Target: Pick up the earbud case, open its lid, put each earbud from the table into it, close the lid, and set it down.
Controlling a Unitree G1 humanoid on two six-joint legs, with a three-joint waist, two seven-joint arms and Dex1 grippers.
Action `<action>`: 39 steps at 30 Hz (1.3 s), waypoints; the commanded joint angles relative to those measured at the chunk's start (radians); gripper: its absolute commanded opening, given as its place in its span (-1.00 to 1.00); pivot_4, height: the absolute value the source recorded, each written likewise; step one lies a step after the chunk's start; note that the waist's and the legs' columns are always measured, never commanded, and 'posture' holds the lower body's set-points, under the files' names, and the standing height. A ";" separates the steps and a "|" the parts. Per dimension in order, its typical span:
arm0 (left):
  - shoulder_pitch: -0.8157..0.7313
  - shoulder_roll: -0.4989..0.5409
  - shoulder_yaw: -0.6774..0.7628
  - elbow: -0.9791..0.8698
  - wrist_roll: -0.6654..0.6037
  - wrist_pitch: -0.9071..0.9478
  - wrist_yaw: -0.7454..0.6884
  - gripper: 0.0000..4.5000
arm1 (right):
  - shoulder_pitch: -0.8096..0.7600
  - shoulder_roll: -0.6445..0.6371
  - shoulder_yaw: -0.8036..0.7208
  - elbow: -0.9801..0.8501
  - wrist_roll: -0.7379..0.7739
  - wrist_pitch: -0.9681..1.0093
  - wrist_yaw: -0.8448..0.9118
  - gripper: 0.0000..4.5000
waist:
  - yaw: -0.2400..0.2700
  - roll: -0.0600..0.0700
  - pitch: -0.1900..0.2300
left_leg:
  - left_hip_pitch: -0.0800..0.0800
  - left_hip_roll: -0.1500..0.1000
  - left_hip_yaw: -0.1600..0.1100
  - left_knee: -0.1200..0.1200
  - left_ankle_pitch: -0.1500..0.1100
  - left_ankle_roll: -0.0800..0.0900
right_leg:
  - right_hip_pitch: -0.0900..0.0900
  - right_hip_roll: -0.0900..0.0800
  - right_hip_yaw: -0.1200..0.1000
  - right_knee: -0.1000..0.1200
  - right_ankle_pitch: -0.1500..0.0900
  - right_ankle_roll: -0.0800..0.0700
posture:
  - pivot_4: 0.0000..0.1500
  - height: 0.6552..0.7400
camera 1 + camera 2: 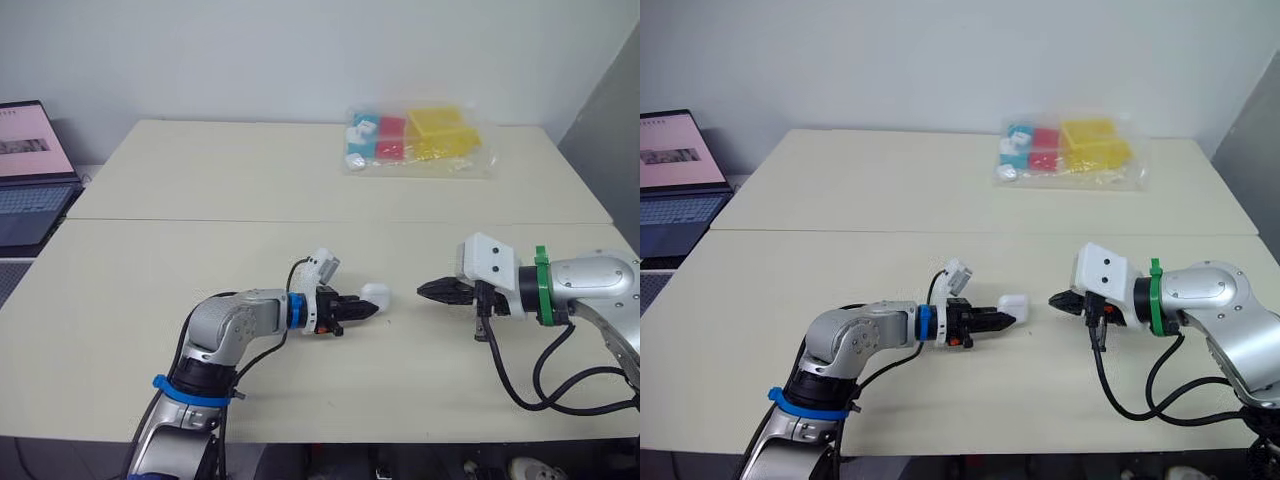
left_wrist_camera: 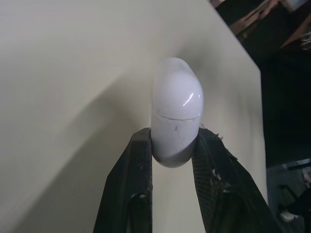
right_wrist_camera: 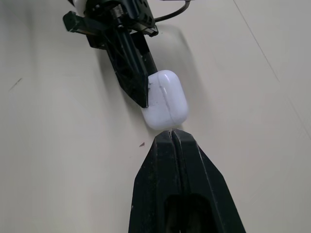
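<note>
Left claw [image 1: 366, 309] is clenched on the earbud case [image 1: 377, 295], low over the middle of the desk [image 1: 180, 300]; whether the case clears the surface I cannot tell. Its fingers [image 2: 130, 189] pinch the base only, below the seam [image 2: 177, 116], so the lid [image 2: 177, 87] is free and shut; a tidy grip for what comes. Right claw [image 1: 430, 290] sits at three o'clock of the case, tips pressed together, holding nothing, nose aimed straight at the lid end; in the right wrist view it is just beside the case, not quite touching. The step, as I read it, is setting down the shut case; the closed tip needs to stay off the lid and back away, not shove, since a push toward nine o'clock could slide the case out of the left claw's pinch. The left claw should open and let the case go on the desk. Bag [image 1: 415, 140] of coloured boxes at twelve o'clock, laptop [image 1: 30, 170] at ten o'clock, both well apart; no bother.
</note>
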 commanded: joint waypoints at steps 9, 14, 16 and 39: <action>-0.015 0.000 0.070 0.083 -0.014 0.105 0.061 -0.51 | 0.029 0.003 -0.005 -0.018 0.003 -0.029 -0.036 -1.00 | 0.000 0.000 0.000 | 0.001 0.000 0.000 0.000 0.000 0.000 | 0.000 -0.001 0.000 0.000 0.000 0.000 | 1.00 0.87; -0.007 0.049 0.099 0.078 -0.017 0.103 0.057 0.18 | 0.022 -0.003 -0.010 -0.014 0.012 -0.022 -0.032 -1.00 | 0.000 0.000 0.000 | 0.001 0.000 0.000 0.000 0.000 0.000 | 0.001 0.000 0.001 0.000 0.000 0.000 | 1.00 0.87; 0.003 0.084 0.098 0.059 -0.020 0.095 0.042 0.46 | 0.021 -0.007 -0.014 -0.014 0.016 -0.020 -0.030 -1.00 | -0.002 0.000 0.000 | 0.002 0.001 0.000 0.000 0.000 0.000 | 0.001 0.000 0.001 0.001 0.000 0.000 | 1.00 0.87; 0.243 0.584 0.166 -0.110 0.324 -0.898 -0.332 1.00 | 0.114 -0.106 -0.086 0.154 -0.043 -0.333 0.107 0.86 | 0.013 -0.001 0.000 | -0.004 0.003 0.005 -0.003 0.000 0.000 | -0.006 -0.003 0.002 -0.002 -0.001 -0.001 | 1.00 0.87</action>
